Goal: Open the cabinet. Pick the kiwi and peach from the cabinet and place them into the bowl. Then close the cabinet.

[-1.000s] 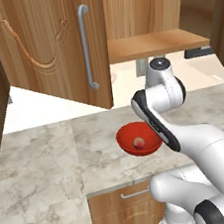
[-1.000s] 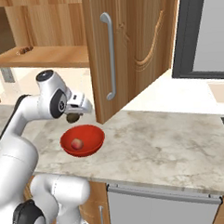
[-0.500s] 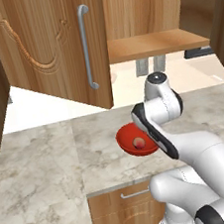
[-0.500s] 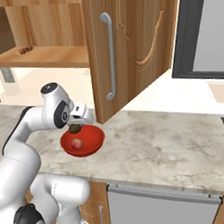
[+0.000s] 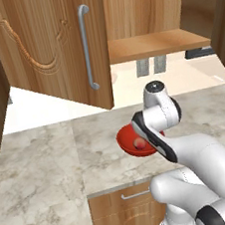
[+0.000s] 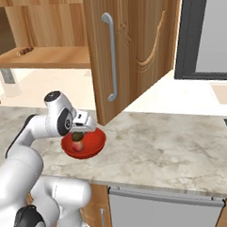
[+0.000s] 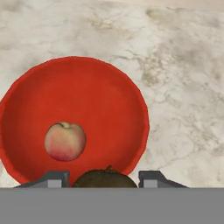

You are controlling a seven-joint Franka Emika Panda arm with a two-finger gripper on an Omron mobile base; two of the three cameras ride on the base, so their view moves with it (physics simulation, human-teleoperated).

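Note:
The red bowl [image 7: 131, 100] sits on the marble counter, and the pinkish peach [image 7: 64, 141] lies inside it, left of centre. My gripper [image 7: 104, 177] hangs just above the bowl's near rim, shut on the brown kiwi [image 7: 105, 180], which shows between the two fingertips. From the right base view the gripper [image 6: 78, 134] holds the kiwi [image 6: 77, 136] over the bowl [image 6: 95, 143], right above the peach [image 6: 78, 146]. The cabinet stands open: its carved doors [image 6: 140, 48] [image 5: 50, 47] are swung out, and the wooden shelf [image 5: 150, 44] is exposed.
The open right door with its silver handle [image 6: 112, 56] hangs close beside the bowl. Small brown bits lie on the shelf [image 6: 25, 50]. A dark appliance [image 6: 205, 35] stands at the far right. Marble counter [image 6: 174, 150] stretches right of the bowl.
The gripper has come down with the kiwi from below shelf height to just over the bowl. The peach and bowl have stayed put.

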